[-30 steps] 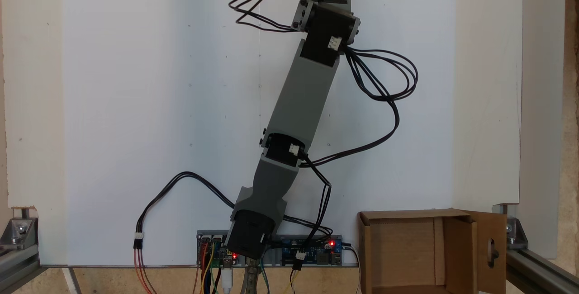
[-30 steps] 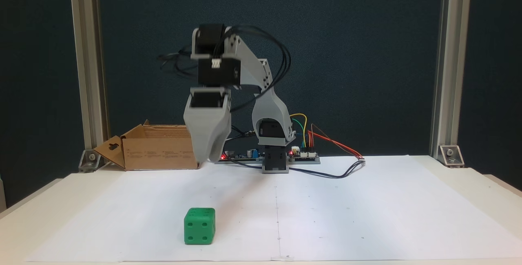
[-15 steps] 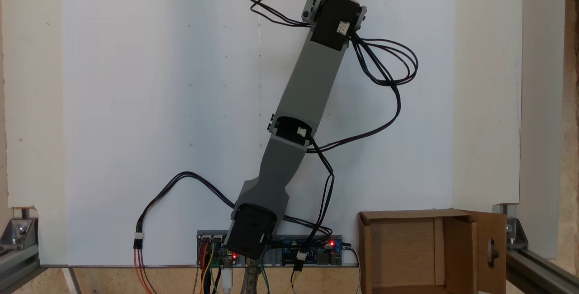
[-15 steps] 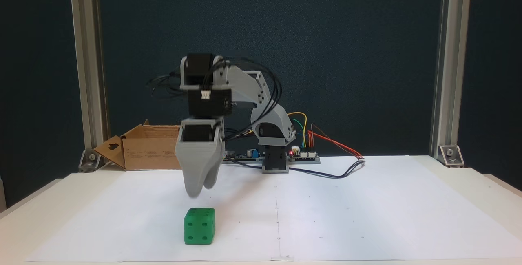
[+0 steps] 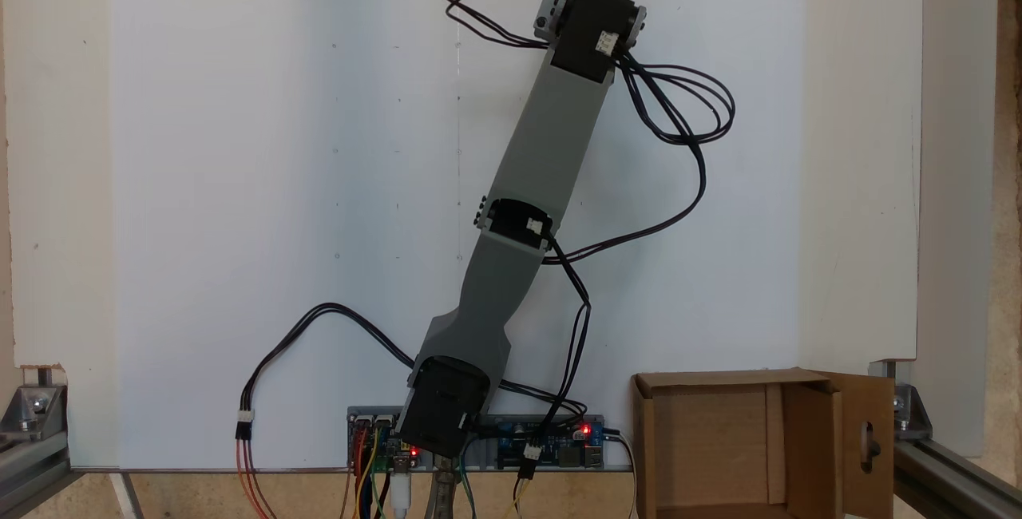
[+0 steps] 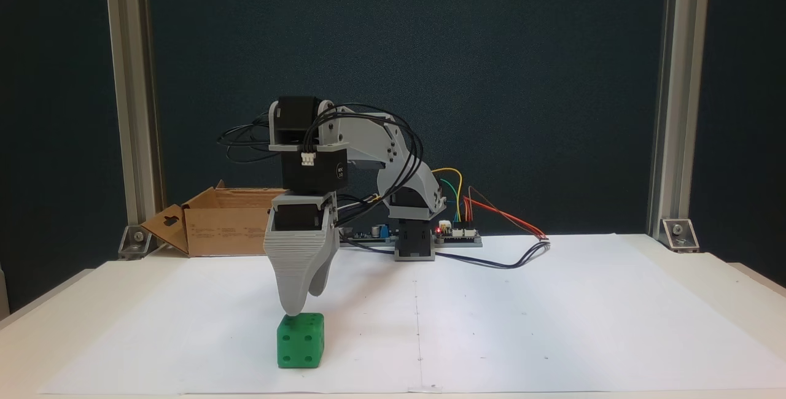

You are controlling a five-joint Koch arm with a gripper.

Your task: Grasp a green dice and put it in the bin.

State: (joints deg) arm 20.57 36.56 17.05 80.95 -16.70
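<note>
Side-on fixed view, left to right: bin [image 6: 236,228] at back left of worktop [image 6: 552,319]; green dice [image 6: 300,340] on the paper near the front edge. Gripper [image 6: 296,306] tip touches dice top. Finger spread: part open. Advice: confirm fingers straddle the dice before closing.

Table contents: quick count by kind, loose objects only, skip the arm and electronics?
Green dice: 1
Cardboard box: 1
Total: 2
</note>
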